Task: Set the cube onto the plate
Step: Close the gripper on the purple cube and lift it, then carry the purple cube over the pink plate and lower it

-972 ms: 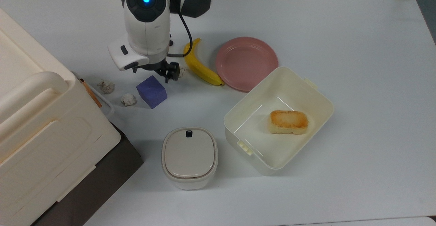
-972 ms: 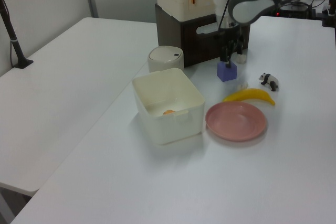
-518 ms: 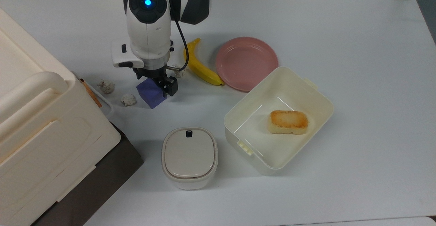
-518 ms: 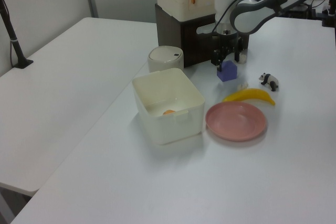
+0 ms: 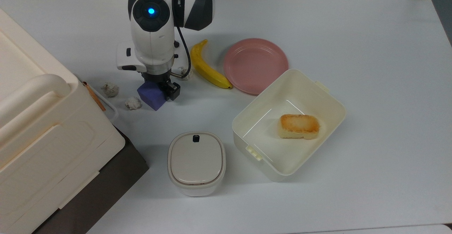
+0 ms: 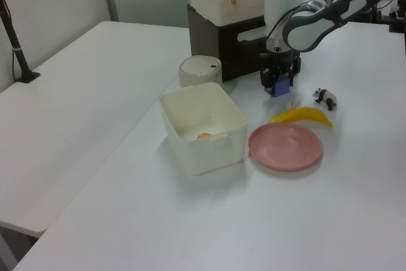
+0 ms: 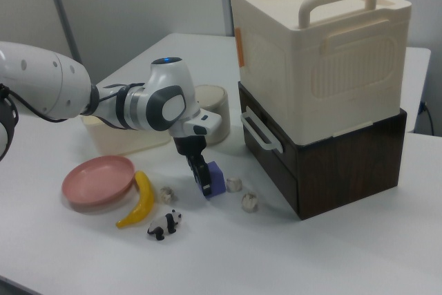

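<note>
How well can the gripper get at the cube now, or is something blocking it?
Probably well: the gripper is already down at the cube, its fingers astride it. The crumpled balls lie beside, not between.

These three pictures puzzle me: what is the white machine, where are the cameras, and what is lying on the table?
The white machine is a robot arm ending in a two-finger gripper. Three fixed cameras watch one white table: one from above, two from opposite sides. The gripper is down at the matte blue-purple cube, one finger on either side of it; the cube sits on the table. Nearby lie a yellow banana, a round pink plate, an open cream box with a golden piece of bread inside, a small lidded white bin, crumpled paper balls, a toy panda and a large cream crate stacked on a dark one.
</note>
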Robot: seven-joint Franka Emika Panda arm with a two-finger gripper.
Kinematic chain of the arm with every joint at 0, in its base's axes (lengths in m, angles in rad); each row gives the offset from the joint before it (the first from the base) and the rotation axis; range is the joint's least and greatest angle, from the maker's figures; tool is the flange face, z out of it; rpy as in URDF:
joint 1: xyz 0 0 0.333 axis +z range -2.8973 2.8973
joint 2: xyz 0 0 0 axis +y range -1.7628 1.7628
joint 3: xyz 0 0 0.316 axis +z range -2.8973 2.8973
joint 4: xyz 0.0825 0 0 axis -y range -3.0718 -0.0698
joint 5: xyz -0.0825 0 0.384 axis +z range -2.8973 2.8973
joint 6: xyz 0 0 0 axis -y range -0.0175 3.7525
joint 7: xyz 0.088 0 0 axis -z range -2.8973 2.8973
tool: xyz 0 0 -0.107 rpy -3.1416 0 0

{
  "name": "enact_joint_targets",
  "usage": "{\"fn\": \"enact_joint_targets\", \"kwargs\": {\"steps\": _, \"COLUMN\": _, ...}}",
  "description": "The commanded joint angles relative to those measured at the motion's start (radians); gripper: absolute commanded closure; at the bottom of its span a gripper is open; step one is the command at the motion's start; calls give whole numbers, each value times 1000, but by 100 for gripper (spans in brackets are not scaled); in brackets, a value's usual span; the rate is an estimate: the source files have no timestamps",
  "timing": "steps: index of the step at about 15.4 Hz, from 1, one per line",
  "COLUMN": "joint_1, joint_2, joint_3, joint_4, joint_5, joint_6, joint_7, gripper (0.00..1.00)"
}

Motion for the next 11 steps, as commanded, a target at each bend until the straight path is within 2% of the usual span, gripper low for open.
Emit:
{"fn": "enact_joint_targets", "kwargs": {"steps": 1, "joint_1": -5, "joint_2": -15, "joint_3": -5, "joint_4": -18, "joint_5": 24, "joint_6": 28, "joint_7": 14, "gripper": 53}}
{"fn": "enact_joint_targets", "kwargs": {"steps": 4, "joint_1": -15, "joint_2": -24, "joint_3": -6, "joint_4": -17, "joint_5": 59, "joint_6": 26, "joint_7": 8, "gripper": 53}}
{"fn": "enact_joint_targets", "kwargs": {"steps": 8, "joint_1": -3, "joint_2": -102, "joint_3": 3, "joint_4": -17, "joint_5": 59, "joint_6": -18, "joint_7": -34, "gripper": 53}}
{"fn": "enact_joint_targets", "kwargs": {"steps": 11, "joint_1": 17, "joint_2": -170, "joint_3": 44, "joint_4": -18, "joint_5": 59, "joint_6": -89, "joint_7": -64, "gripper": 53}}
